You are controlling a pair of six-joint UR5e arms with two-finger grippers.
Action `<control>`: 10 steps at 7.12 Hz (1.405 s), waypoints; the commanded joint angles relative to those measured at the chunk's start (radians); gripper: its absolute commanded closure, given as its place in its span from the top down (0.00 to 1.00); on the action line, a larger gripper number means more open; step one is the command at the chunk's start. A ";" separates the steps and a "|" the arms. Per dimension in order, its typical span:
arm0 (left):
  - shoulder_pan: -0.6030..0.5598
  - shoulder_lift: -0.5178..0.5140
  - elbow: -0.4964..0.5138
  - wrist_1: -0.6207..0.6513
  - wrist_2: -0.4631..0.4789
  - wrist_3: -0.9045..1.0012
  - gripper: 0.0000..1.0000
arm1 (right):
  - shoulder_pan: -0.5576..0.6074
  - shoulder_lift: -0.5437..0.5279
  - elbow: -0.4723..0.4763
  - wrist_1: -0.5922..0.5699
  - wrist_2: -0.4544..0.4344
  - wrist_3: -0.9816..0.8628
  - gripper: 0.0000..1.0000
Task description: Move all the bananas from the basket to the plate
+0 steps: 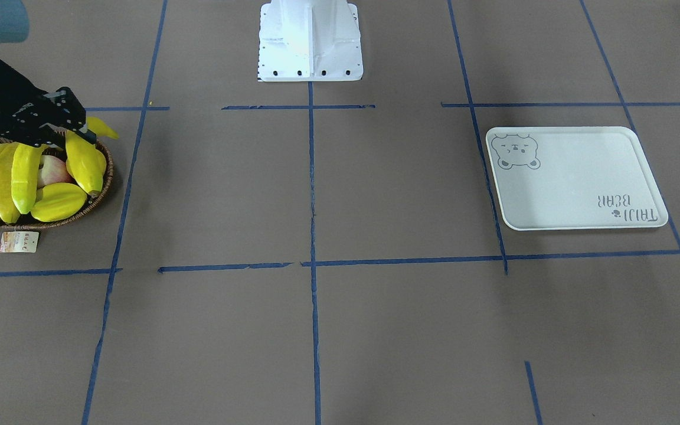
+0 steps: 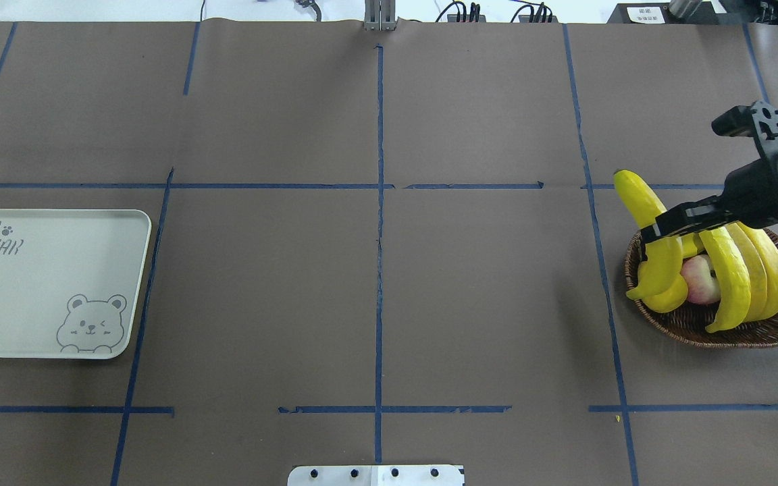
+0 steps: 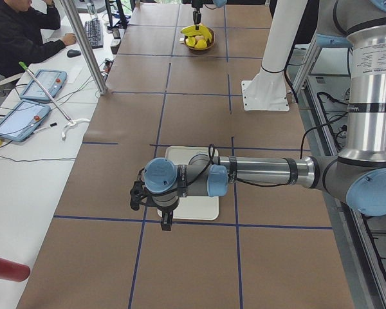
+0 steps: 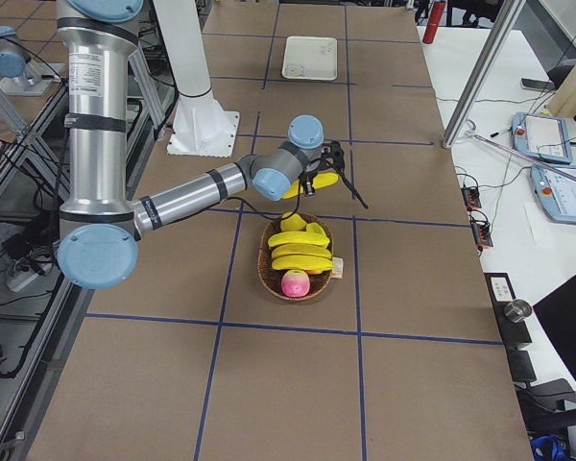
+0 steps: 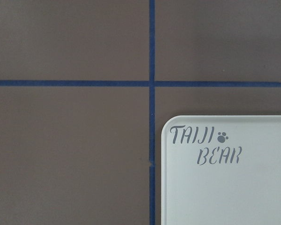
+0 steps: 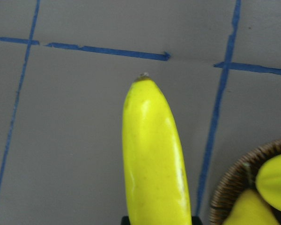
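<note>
**Right claw (image 2: 659,233) grips 1 banana (image 2: 639,199) above the basket (image 2: 699,331)**

The claw is clamped across the banana near its mid-length, at the right of the overhead frame. The banana's long axis runs almost top to bottom there. Its upper tip juts out over the desk (image 2: 483,304) beyond the rim, and its lower end hangs clear above the fruit. 3 more bananas (image 2: 733,283) lie in the basket.

The sound move is probably a straight lift that keeps that lower end clear of rim and neighbours. A level carry to the bare plate (image 2: 38,290) at far left would follow, with the banana laid flat along 1 edge to leave room. The left claw (image 3: 164,219) hangs over the plate, and its opening cannot be told.
</note>
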 commanded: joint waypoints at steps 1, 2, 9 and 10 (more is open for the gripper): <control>0.043 -0.006 -0.025 -0.160 -0.056 -0.181 0.99 | -0.189 0.176 -0.014 0.000 -0.191 0.277 0.00; 0.103 -0.006 -0.023 -0.307 -0.133 -0.351 0.99 | -0.241 0.238 -0.016 0.000 -0.264 0.382 0.00; 0.722 -0.366 -0.032 -1.052 0.284 -1.776 0.99 | -0.277 0.327 -0.016 0.009 -0.294 0.532 0.01; 0.791 -0.419 -0.042 -1.074 0.338 -1.876 0.98 | -0.282 0.356 -0.019 0.014 -0.291 0.523 0.01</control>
